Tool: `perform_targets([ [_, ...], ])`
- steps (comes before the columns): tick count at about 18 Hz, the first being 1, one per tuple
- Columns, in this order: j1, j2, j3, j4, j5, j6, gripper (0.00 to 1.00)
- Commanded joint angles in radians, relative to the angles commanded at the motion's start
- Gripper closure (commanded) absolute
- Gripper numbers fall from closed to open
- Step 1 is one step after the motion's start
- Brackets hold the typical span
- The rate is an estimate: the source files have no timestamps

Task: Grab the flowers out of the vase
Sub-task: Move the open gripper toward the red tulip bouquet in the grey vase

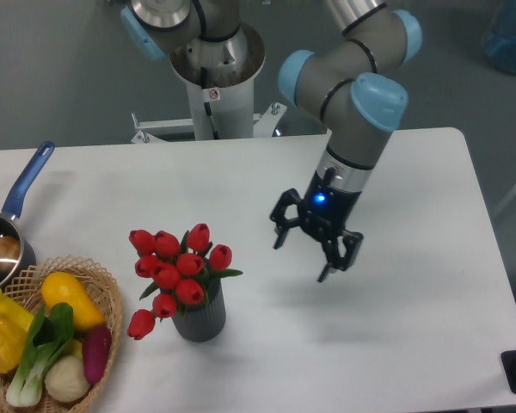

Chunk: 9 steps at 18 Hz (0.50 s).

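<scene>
The flowers [176, 268] are a tight bunch of red tulip buds with a few green leaves poking out at the sides, and the bunch spreads wider than the vase [199, 320] that holds them. One bud droops low on the left, beside the wall of the vase. The vase is a short dark grey cylinder with fine vertical ribs, standing upright on the white table [413, 344], left of centre and near the front edge.

The gripper [313, 243] hangs above the table to the right of the flowers, apart from them, with its two black fingers spread wide and nothing between them. A blue light glows on its wrist.

To the left, a wicker basket [107, 297] of vegetables sits at the front corner, just beside the vase but not touching it. A blue-handled saucepan [17, 202] lies at the left edge. Bare tabletop runs from the vase to the right edge.
</scene>
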Motion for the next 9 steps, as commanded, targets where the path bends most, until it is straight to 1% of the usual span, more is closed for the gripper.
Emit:
perform_targets([
  [2, -0.02, 0.0, 0.0, -0.002, -0.041, -0.008, 0.0],
  [4, -0.026, -0.002, 0.0, 0.0, -0.118, -0.038, 0.0],
  [7, -0.031, -0.002, 0.0, -0.002, -0.245, -0.041, 0.0],
  [9, -0.041, -0.006, 0.0, -0.002, -0.293, -0.043, 0.0],
])
